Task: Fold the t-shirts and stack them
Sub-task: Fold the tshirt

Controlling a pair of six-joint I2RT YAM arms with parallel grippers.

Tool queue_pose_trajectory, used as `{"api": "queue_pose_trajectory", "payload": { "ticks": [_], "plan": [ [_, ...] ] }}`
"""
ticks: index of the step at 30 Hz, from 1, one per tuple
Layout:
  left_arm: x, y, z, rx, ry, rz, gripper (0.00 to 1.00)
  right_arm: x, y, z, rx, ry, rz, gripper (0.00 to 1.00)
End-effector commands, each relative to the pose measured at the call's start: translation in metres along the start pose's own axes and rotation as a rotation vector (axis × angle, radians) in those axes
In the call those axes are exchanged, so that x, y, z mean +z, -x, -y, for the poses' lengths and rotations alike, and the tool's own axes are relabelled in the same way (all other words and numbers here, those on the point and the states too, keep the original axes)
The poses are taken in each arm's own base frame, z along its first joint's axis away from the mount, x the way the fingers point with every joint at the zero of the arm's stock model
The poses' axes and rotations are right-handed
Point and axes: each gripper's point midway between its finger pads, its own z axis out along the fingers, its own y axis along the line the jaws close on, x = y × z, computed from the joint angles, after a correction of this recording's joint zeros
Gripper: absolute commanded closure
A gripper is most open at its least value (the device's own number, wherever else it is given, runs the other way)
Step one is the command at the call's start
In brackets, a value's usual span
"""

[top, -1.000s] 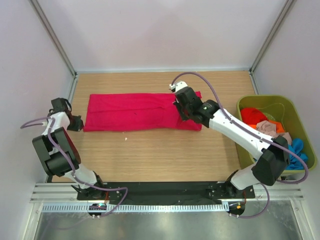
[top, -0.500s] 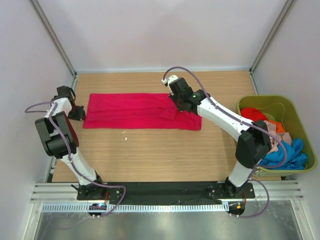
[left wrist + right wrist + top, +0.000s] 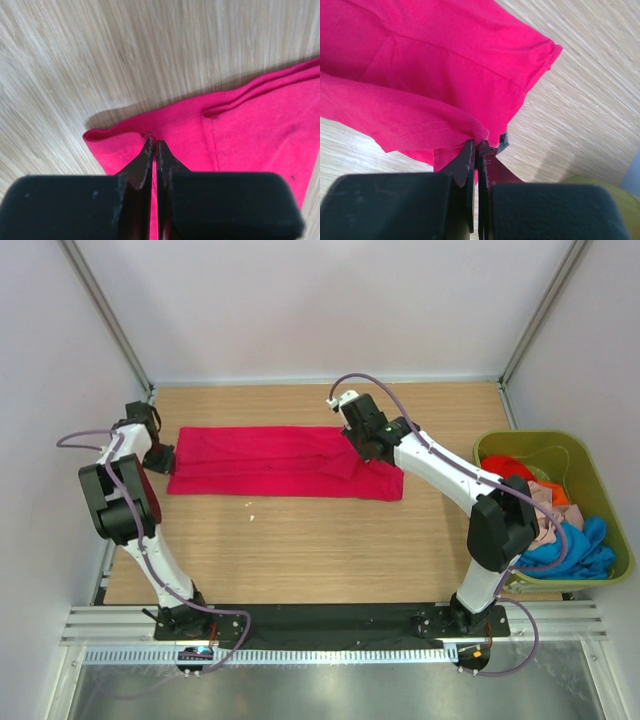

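Observation:
The crimson-red t-shirt [image 3: 260,462] lies across the wooden table as a long folded strip. My left gripper [image 3: 163,456] is at its left end, and the left wrist view shows the jaws shut [image 3: 153,142] on the hem of the red cloth [image 3: 250,130]. My right gripper [image 3: 362,450] is over the strip's right end. It is shut [image 3: 479,146] on a lifted fold of the same shirt [image 3: 445,60]. Orange-red [image 3: 510,471], beige-pink [image 3: 536,496] and blue [image 3: 583,548] t-shirts lie heaped in the tub.
The olive-green tub [image 3: 592,454] stands at the right edge of the table, beside the right arm. White walls and metal posts close in the back and both sides. A small white speck [image 3: 250,503] lies on the wood in front of the shirt.
My left gripper has slid toward the back along the shirt's left end. My right gripper has moved back, drawing the shirt's far right corner inward over the strip.

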Motion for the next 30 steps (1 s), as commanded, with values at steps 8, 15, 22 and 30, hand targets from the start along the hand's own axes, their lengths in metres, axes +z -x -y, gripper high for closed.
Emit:
{"api": "queue_pose_trajectory", "payload": {
  "ticks": [8,15,22,30],
  "plan": [
    [-0.002,0.004,0.020,0.044,0.021,0.058,1.00,-0.013,0.028,0.034,0.035,-0.079,0.069,0.99],
    [-0.001,0.007,0.025,0.017,0.029,0.069,1.00,-0.007,0.021,0.034,0.035,-0.071,0.060,0.99],
    [0.017,0.002,0.018,0.045,0.105,0.073,1.00,0.009,0.009,0.030,0.014,-0.063,0.032,0.99],
    [0.013,0.007,0.026,0.040,0.095,0.093,1.00,0.016,0.016,0.031,-0.016,-0.064,0.056,0.99]
  ]
}}
